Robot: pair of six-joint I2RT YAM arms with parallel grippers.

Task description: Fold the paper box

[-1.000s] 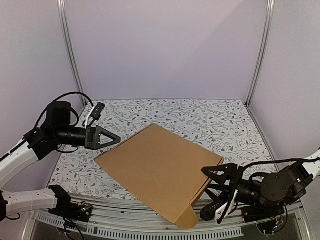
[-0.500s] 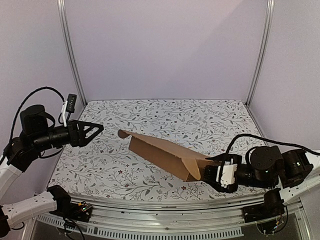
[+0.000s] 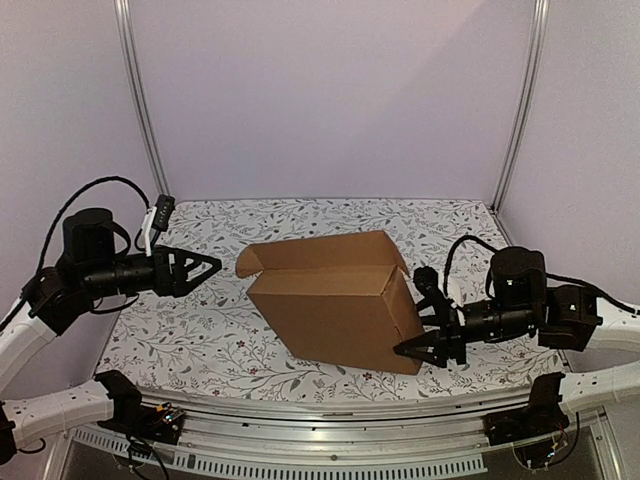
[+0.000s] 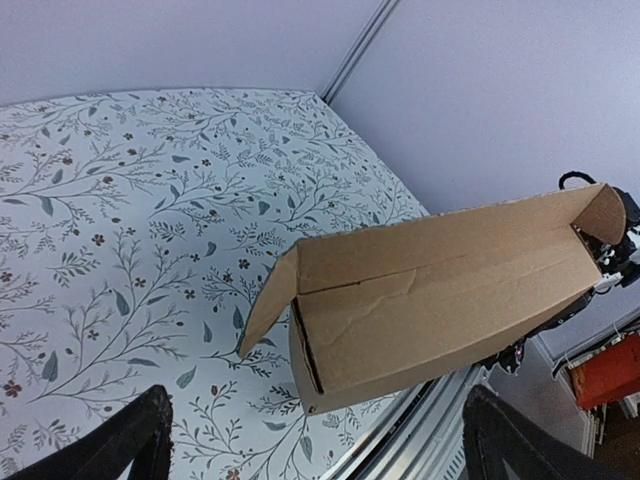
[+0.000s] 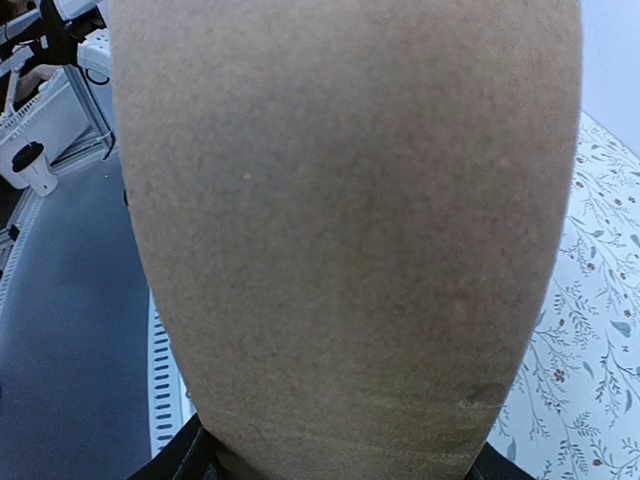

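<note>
The paper box [image 3: 330,300] is an open brown cardboard box. It is raised on its long edge over the middle of the table, broad face toward the front, with a small end flap [image 3: 248,260] sticking out at its left. My right gripper [image 3: 418,315] is shut on the box's right end, one finger in front and one behind. In the right wrist view the box [image 5: 350,230] fills the frame between the fingers [image 5: 180,462]. My left gripper [image 3: 212,270] stands open a short way left of the flap, touching nothing. From its wrist view the box [image 4: 440,290] lies ahead of the open gripper [image 4: 320,450].
The floral tablecloth [image 3: 200,330] covers the table. A metal rail [image 3: 330,440] runs along the near edge. Frame posts [image 3: 140,100] stand at the back corners, with lilac walls behind. An orange item [image 4: 605,370] sits off the table beyond the right arm.
The right gripper has turned the box from lying flat, through a low tilt, up onto its edge. The left arm drew back left, then came partway back toward the box.
</note>
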